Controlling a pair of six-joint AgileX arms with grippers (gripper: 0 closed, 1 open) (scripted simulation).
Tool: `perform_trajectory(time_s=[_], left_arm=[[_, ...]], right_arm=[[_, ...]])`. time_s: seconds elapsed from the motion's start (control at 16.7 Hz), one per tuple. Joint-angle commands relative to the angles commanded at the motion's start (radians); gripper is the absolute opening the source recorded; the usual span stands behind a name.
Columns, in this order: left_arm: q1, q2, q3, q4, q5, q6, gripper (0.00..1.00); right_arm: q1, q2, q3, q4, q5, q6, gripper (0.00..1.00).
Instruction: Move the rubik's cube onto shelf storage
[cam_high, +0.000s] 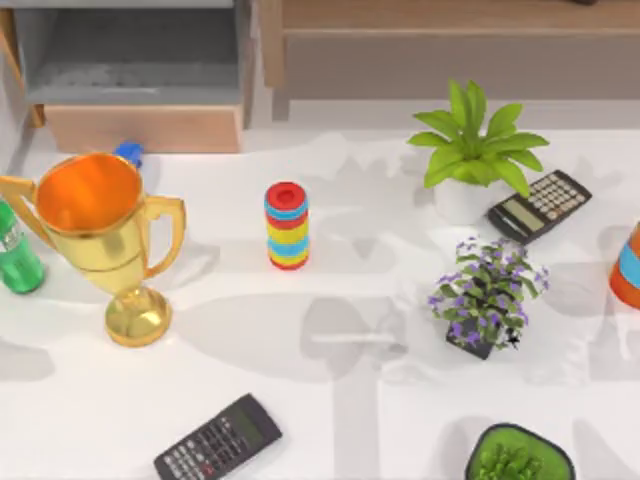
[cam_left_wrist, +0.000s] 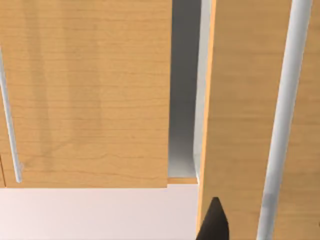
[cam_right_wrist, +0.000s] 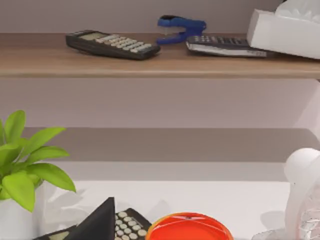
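Observation:
The rubik's cube is out of view. The shelf storage (cam_high: 450, 15) runs along the back right of the table, a light-wood board over a grey-brown panel. In the right wrist view its board (cam_right_wrist: 165, 62) carries two calculators, a blue stapler (cam_right_wrist: 180, 27) and a white box (cam_right_wrist: 285, 32). A dark part of my right gripper (cam_right_wrist: 97, 225) shows low in that view, above the table in front of the shelf. My left gripper (cam_left_wrist: 214, 225) shows as a dark tip close to light-wood panels (cam_left_wrist: 85, 90) with a narrow grey gap between them.
A grey-lined box unit (cam_high: 140, 70) stands at the back left. On the table are a gold trophy (cam_high: 100, 235), a green bottle (cam_high: 15, 255), a striped ring stack (cam_high: 287, 225), two calculators (cam_high: 540, 205) (cam_high: 218, 440), a leafy plant (cam_high: 475, 150), a purple-flowered plant (cam_high: 487, 290) and an orange object (cam_high: 628, 270).

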Motion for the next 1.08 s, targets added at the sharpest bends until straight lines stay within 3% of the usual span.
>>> perform_trajectory(time_s=[0.24, 0.3, 0.84, 1.08], left_arm=[[0.000, 0.000, 0.000, 0.000, 0.000, 0.000, 0.98], [0.000, 0.000, 0.000, 0.000, 0.000, 0.000, 1.00], [0.001, -0.001, -0.001, 0.002, 0.002, 0.000, 1.00], [0.043, -0.019, -0.053, 0.032, 0.044, 0.003, 1.00]], right_arm=[[0.000, 0.000, 0.000, 0.000, 0.000, 0.000, 1.00], [0.000, 0.000, 0.000, 0.000, 0.000, 0.000, 1.00], [0.000, 0.000, 0.000, 0.000, 0.000, 0.000, 1.00], [0.000, 0.000, 0.000, 0.000, 0.000, 0.000, 1.00]])
